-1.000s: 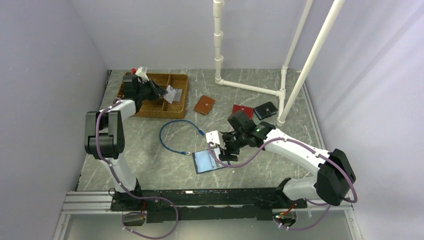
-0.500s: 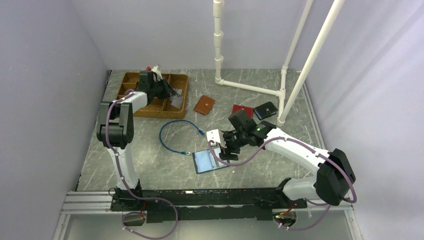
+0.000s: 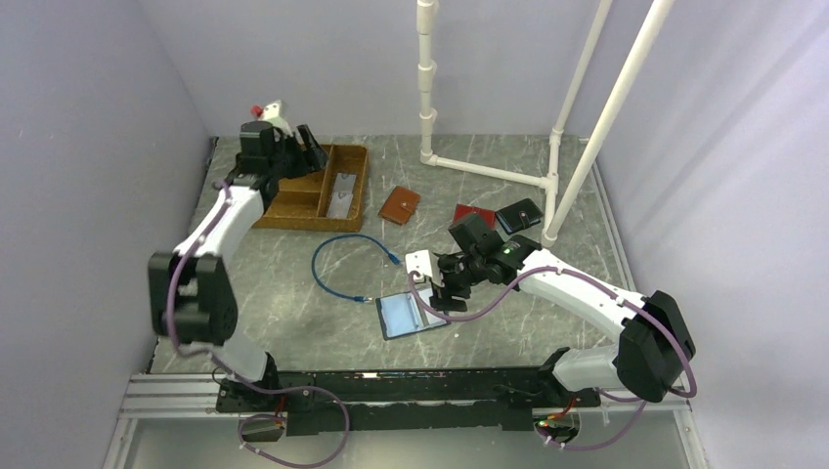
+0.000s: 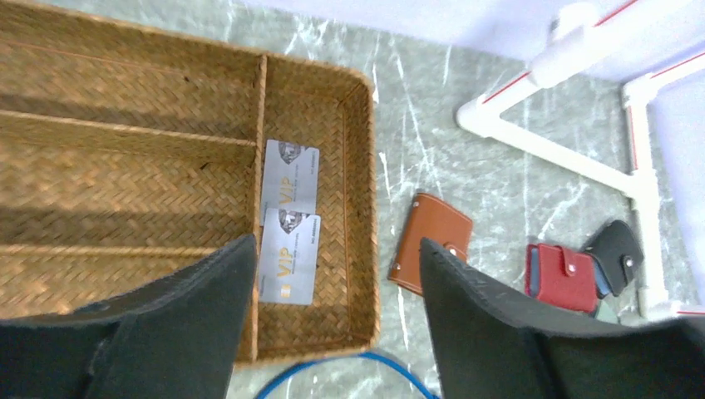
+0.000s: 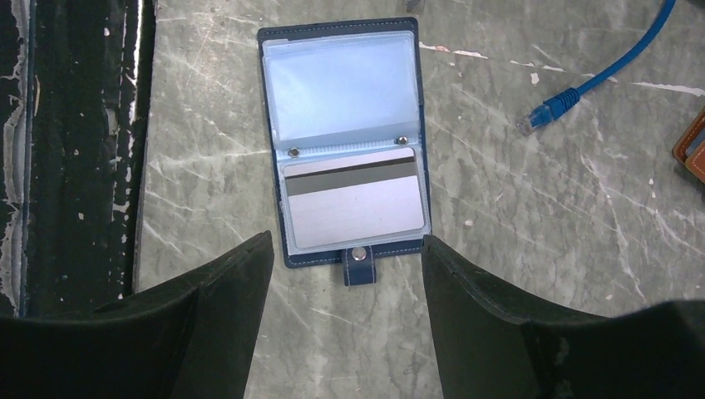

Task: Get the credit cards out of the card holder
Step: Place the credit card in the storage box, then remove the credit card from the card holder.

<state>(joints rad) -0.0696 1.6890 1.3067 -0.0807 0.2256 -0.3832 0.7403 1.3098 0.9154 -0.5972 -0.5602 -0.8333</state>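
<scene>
Our right end effector (image 5: 347, 238) hovers, jaws wide and empty, above the open card holder (image 5: 341, 91) on the bench (image 5: 540, 249), with one grey card (image 5: 353, 204) in its lower sleeve. We'd pinch only the card's edge and slide it out flat so the holder doesn't drag. Meanwhile the left end effector (image 4: 337, 243) gapes empty over the tray (image 4: 125, 166), two cards (image 4: 289, 249) lying inside.

Grey, white-veined surface (image 3: 293, 303) fills the cell, with pale lilac walls (image 3: 88, 147) closing in on the left, back and right. A white pipe frame (image 3: 427, 88) rises toward the far right corner, and a dark rail (image 3: 391, 386) runs along the near edge. Light is soft and even.
</scene>
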